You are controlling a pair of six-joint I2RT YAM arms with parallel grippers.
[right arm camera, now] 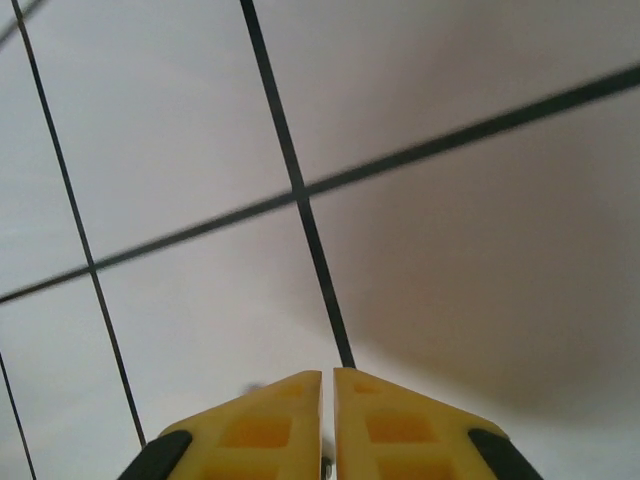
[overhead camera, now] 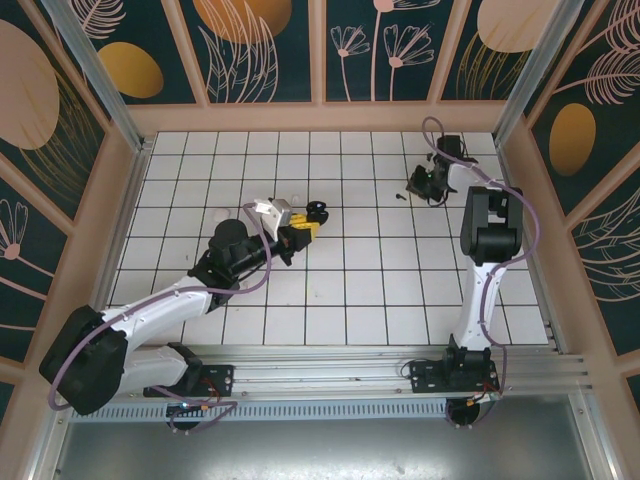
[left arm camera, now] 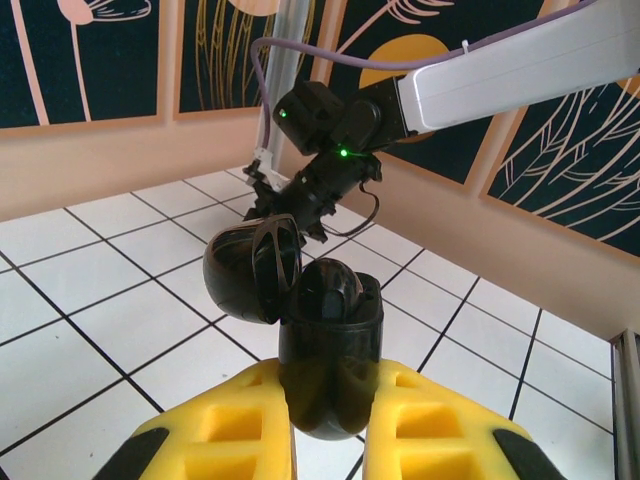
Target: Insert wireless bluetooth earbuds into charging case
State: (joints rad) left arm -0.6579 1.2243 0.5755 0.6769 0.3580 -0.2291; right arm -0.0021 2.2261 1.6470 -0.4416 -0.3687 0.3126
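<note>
Clamping the glossy black oval charging case (left arm camera: 330, 320) by its lower body, the left gripper (left arm camera: 328, 385) has its yellow fingers (left arm camera: 230, 420) pressed against both sides. The case stands upright between them, its hinged lid (left arm camera: 250, 270) swung open to the left. Far off on the right of the white tiled floor (overhead camera: 330, 290), the right gripper (right arm camera: 328, 375) points down at a tile, fingers squeezed together; whether they pinch anything I cannot tell. A tiny dark speck (overhead camera: 400, 196), too small to identify, lies just left of it.
</note>
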